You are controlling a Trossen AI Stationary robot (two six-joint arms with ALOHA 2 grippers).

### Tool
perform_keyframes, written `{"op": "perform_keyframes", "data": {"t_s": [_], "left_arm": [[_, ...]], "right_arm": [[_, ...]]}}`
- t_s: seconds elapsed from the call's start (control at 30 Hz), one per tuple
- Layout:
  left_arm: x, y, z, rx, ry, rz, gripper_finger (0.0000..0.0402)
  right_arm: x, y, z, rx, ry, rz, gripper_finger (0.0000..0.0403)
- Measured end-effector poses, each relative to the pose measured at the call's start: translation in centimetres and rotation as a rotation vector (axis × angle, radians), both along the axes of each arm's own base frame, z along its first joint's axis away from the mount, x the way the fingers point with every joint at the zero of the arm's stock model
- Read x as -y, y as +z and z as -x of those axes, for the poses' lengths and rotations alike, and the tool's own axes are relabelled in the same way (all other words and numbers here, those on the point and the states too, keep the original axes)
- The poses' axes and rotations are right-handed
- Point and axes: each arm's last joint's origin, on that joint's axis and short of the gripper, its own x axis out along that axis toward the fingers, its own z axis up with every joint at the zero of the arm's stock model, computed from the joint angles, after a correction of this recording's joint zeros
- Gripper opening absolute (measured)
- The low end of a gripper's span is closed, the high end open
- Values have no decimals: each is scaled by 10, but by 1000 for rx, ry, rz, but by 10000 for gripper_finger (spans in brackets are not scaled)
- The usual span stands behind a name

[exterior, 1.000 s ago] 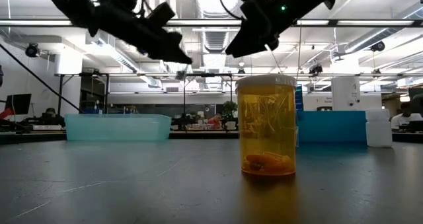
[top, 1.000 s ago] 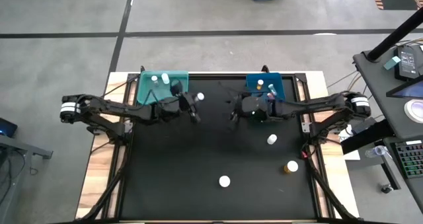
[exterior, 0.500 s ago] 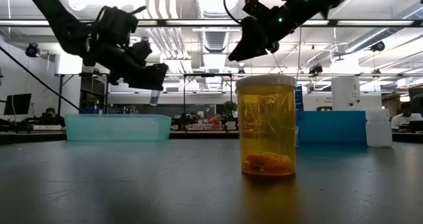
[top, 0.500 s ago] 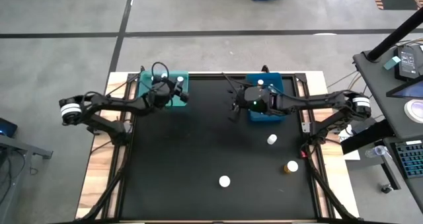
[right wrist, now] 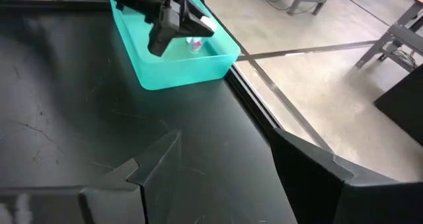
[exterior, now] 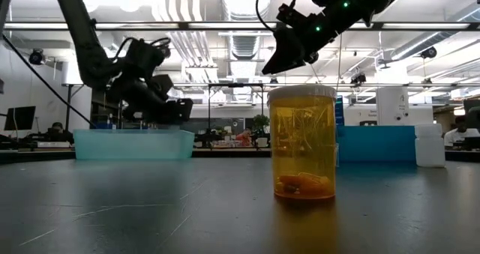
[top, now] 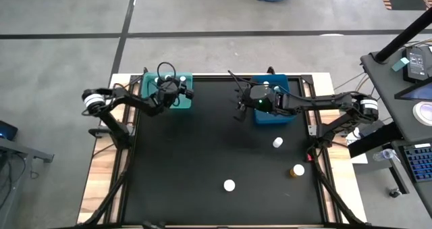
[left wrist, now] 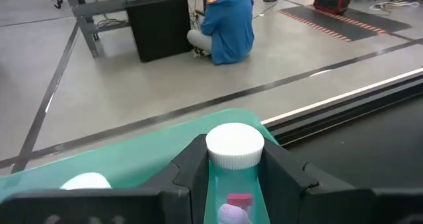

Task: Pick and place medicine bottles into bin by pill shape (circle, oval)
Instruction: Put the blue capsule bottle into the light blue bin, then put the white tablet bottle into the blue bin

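My left gripper (left wrist: 234, 159) is shut on a small clear medicine bottle (left wrist: 235, 184) with a white cap and a pink pill inside. It hangs inside the teal bin (top: 165, 97) at the table's far left, where another white cap (left wrist: 86, 181) lies. My right gripper (right wrist: 225, 178) stands open and empty above the table beside the blue bin (top: 275, 111), which holds a few bottles. A white bottle (top: 277, 142), an amber bottle (top: 298, 169) and a white-capped bottle (top: 229, 185) stand on the black table. My left gripper pinches the bottle's clear body just below the cap (left wrist: 234, 174) between its two fingers, one on each side. The fingers reach nearly level from the table's left. The bottle stands upright, cap up, lowered into the teal bin.
The amber bottle (exterior: 302, 141) stands close to the low camera, near the table's front right. The two bins sit along the far edge with bare black mat between them. A person in a blue top (left wrist: 228, 19) sits on the floor beyond the table.
My left gripper has shifted a little left and come down over the teal bin, rolling as it went, with the bottle still in its hold. My right gripper has shifted slightly toward the far edge by the blue bin.
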Motion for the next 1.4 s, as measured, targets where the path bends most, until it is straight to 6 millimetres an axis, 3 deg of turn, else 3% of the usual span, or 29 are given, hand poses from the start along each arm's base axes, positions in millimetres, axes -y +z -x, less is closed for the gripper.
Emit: {"op": "perform_keyframes", "data": {"t_s": [0.33, 0.67, 1.07, 1.4], "left_arm": [[-6, -19, -2, -20, 22, 4, 92], [-10, -23, -1, -9, 41, 6, 93], [-10, -23, -1, -14, 44, 9, 162], [-7, -13, 1, -19, 43, -8, 171]], "right_arm": [[0, 0, 0, -3, 4, 4, 224], [0, 0, 0, -3, 4, 5, 224], [0, 0, 0, -5, 5, 4, 224], [0, -3, 1, -31, 5, -2, 224]]}}
